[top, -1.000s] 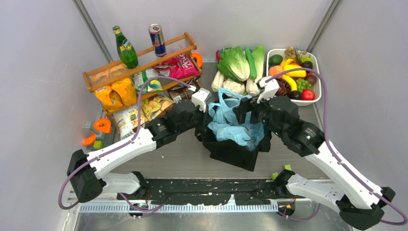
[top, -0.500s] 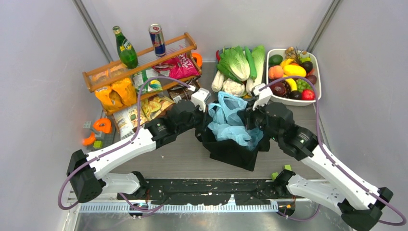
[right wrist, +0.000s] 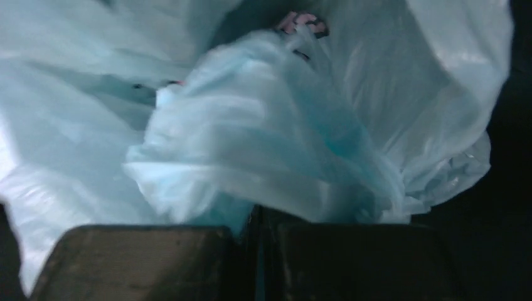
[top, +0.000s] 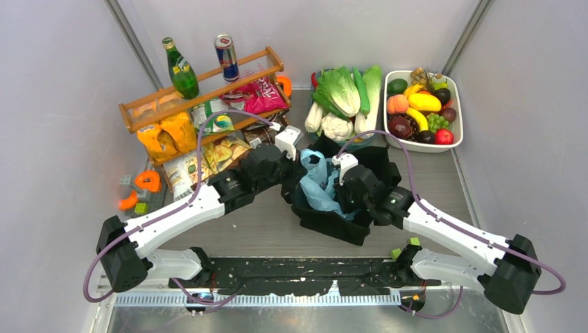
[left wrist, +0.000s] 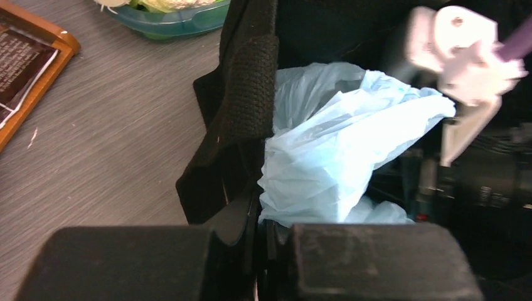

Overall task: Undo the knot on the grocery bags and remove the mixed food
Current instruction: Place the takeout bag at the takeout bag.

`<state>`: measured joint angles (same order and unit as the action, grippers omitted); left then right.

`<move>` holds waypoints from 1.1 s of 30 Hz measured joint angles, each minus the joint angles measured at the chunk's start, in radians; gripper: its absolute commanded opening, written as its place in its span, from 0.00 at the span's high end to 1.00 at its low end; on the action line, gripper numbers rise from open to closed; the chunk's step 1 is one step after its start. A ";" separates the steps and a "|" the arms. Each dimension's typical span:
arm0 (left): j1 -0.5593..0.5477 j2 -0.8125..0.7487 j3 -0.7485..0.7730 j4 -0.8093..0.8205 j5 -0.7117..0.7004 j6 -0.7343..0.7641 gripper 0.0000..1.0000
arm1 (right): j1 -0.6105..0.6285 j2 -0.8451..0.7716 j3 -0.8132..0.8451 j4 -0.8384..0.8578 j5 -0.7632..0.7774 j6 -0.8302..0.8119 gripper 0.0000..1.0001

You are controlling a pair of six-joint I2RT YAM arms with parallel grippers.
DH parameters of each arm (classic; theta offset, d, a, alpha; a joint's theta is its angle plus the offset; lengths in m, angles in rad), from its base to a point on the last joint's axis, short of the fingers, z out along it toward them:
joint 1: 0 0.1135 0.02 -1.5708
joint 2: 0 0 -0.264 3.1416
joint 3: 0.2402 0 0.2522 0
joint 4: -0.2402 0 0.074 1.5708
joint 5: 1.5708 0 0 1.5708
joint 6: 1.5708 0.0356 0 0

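Note:
The black fabric tote [top: 329,223] stands mid-table with the light-blue plastic bag [top: 315,182] crumpled inside it. My left gripper [top: 297,173] is shut on the tote's left rim; in the left wrist view black fabric [left wrist: 241,106] runs down into the closed jaws [left wrist: 263,231]. My right gripper [top: 333,193] reaches inside the tote and is shut on the blue plastic [right wrist: 263,144], with a thin fold pinched between the jaws [right wrist: 257,231]. A tight bunch of plastic sits just ahead of them; I cannot tell if it is the knot. Anything inside the bag is hidden.
Toy vegetables [top: 343,94] lie in a bowl behind the tote. A white tray of fruit [top: 454,135] stands back right. A wooden rack [top: 201,87] at back left carries a green bottle [top: 180,69], a can [top: 226,57] and snack packets [top: 260,96]. Orange pieces [top: 147,182] lie far left.
My right arm moved from above the tote down into it and its jaws closed on the blue plastic. The bag now sits lower and more bunched. The left arm stayed put.

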<state>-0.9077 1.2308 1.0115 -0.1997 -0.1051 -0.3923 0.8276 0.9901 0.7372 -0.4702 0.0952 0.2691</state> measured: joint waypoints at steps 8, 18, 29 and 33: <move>0.005 -0.024 0.000 0.032 0.066 -0.005 0.18 | 0.000 0.035 -0.018 0.031 0.163 0.029 0.72; 0.043 -0.244 -0.016 0.013 0.128 0.003 0.00 | 0.000 -0.075 0.175 -0.133 0.128 -0.005 0.00; 0.225 -0.335 -0.021 -0.091 0.157 0.039 0.00 | -0.037 -0.096 0.443 -0.276 0.051 -0.047 0.05; 0.341 -0.372 -0.031 -0.127 0.163 0.056 0.00 | -0.143 -0.073 0.532 -0.251 0.010 -0.061 0.05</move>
<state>-0.5663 0.8593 0.9810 -0.3267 0.0578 -0.3359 0.6842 0.9169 1.2694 -0.7212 0.1047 0.2085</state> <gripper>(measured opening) 0.994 0.955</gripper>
